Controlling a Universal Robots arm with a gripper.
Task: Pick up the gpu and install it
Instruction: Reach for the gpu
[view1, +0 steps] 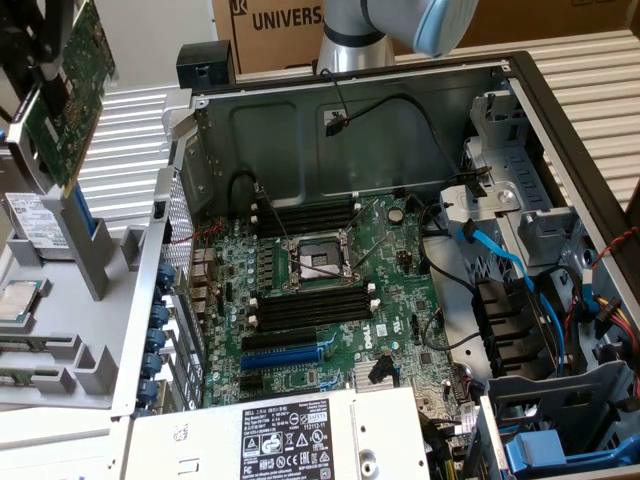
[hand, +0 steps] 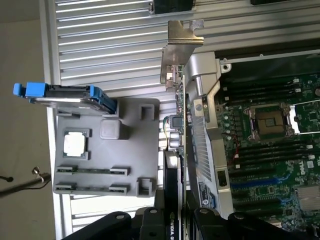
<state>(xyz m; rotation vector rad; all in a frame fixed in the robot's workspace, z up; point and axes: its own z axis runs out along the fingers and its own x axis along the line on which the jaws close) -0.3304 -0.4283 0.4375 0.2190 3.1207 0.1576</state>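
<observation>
My gripper is clamped on the gpu, one black finger on each flat face, the card standing edge-on between them; its black shroud sits nearest my fingers and its silver end bracket is at the far end, away from me. In the exterior view I hold the card high at about ten o'clock, tilted, green board facing the camera, outside the computer case and not seated in any slot. Just under the card, at about nine o'clock, stands the grey holder tray; a hard drive in a blue carrier rests on it, with a processor chip lying flat beside it. From the wrist camera the card lines up between that tray and the case's near wall; whether its lower corner touches anything I cannot tell. The case lies open across the middle of the exterior view, the motherboard flat inside; black memory slots flank the processor socket, and a blue slot lies toward six o'clock. My arm shows at twelve o'clock, in front of a cardboard box.
</observation>
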